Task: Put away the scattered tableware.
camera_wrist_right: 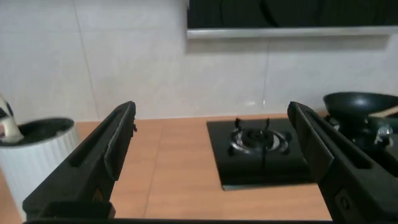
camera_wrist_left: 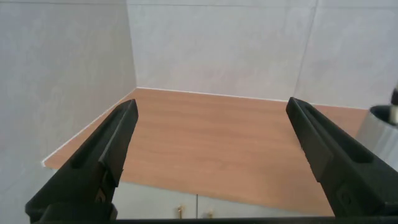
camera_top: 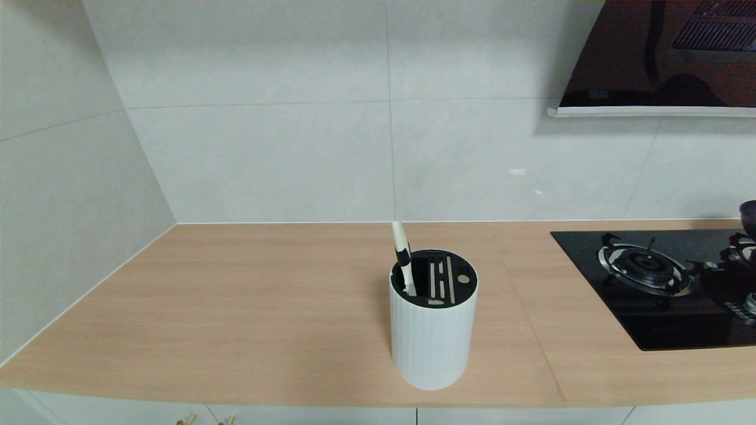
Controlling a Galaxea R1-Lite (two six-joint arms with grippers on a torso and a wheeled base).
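Note:
A white ribbed utensil holder (camera_top: 433,330) with a black slotted top stands near the front edge of the wooden counter (camera_top: 266,307). A white utensil handle with a black band (camera_top: 403,255) sticks up out of its left side. The holder's edge also appears in the left wrist view (camera_wrist_left: 382,127) and in the right wrist view (camera_wrist_right: 34,155). My left gripper (camera_wrist_left: 211,115) hangs open in front of the counter's left end, nothing between its fingers (camera_wrist_left: 106,155). My right gripper (camera_wrist_right: 211,115) is open too, held off the counter facing the stove, with empty fingers (camera_wrist_right: 106,152).
A black gas hob (camera_top: 661,280) is set into the counter at the right, with a dark pan (camera_wrist_right: 364,109) on its far burner. A range hood (camera_top: 661,59) hangs above it. Tiled walls close the back and left. Cabinet fronts (camera_wrist_left: 186,208) run below the counter.

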